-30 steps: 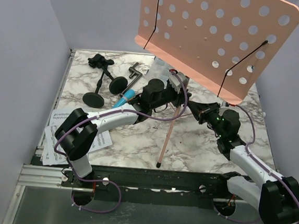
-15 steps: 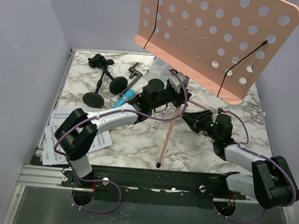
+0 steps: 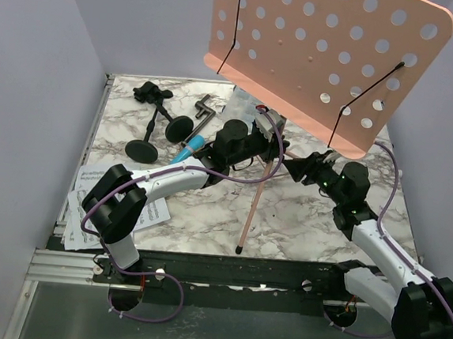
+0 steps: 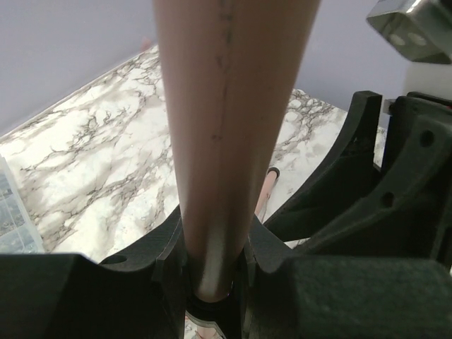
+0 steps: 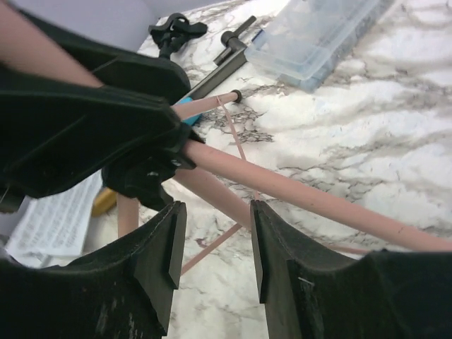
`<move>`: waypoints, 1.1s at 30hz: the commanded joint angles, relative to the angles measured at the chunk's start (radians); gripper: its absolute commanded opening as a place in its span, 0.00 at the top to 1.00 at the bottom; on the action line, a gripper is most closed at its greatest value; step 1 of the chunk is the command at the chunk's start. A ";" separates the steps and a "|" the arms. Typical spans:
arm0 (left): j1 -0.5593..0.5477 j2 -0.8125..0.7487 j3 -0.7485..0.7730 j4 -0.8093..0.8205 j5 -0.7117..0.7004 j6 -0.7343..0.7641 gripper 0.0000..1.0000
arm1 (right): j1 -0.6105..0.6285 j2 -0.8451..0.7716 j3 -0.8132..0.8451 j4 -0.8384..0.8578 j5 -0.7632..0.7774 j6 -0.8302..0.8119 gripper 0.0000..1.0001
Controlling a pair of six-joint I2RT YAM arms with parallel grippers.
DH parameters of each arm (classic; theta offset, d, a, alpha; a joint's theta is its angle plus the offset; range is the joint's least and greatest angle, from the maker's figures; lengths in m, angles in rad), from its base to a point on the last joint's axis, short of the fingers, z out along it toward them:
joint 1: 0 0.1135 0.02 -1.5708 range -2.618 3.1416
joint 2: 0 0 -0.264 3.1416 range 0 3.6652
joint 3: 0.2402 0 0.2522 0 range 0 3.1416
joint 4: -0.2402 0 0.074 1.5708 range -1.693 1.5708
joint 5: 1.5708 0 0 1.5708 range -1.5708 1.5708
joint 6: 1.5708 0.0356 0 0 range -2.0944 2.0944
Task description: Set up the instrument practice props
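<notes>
Near two black poles (image 3: 142, 150), left pincer (image 4: 212, 272) clamps one rack (image 3: 323, 59); right pincer (image 5: 215, 222) gapes.

Soft, even overhead light fills the top view, leaving the marble worktop (image 3: 206, 215) bright, glare-free and only faintly shadowed beneath the pink music rack (image 3: 311, 113). The left wrist view shows the rose-gold tube (image 4: 226, 141) looming blurred against the lens with a pale sheen low down. In the right wrist view, dark fingers (image 5: 152, 261) lie out of focus.
</notes>
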 commanded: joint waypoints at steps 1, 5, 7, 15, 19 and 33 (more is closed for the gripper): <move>0.006 -0.028 -0.017 -0.013 0.006 -0.064 1.00 | 0.005 -0.036 0.028 -0.014 -0.149 -0.277 0.48; 0.006 -0.027 -0.017 -0.013 0.007 -0.064 1.00 | 0.006 -0.053 0.063 -0.059 -0.232 -0.298 0.44; 0.007 -0.024 -0.015 -0.013 0.007 -0.064 1.00 | 0.005 -0.069 0.057 -0.040 -0.250 -0.286 0.41; 0.007 -0.020 -0.015 -0.013 0.011 -0.064 1.00 | 0.004 -0.020 0.138 -0.025 -0.194 -0.015 0.52; 0.007 -0.020 -0.015 -0.013 0.013 -0.065 1.00 | 0.004 0.039 0.191 -0.112 -0.106 0.111 0.77; 0.006 -0.023 -0.017 -0.013 0.011 -0.061 1.00 | 0.004 -0.032 0.111 -0.131 -0.074 0.124 0.55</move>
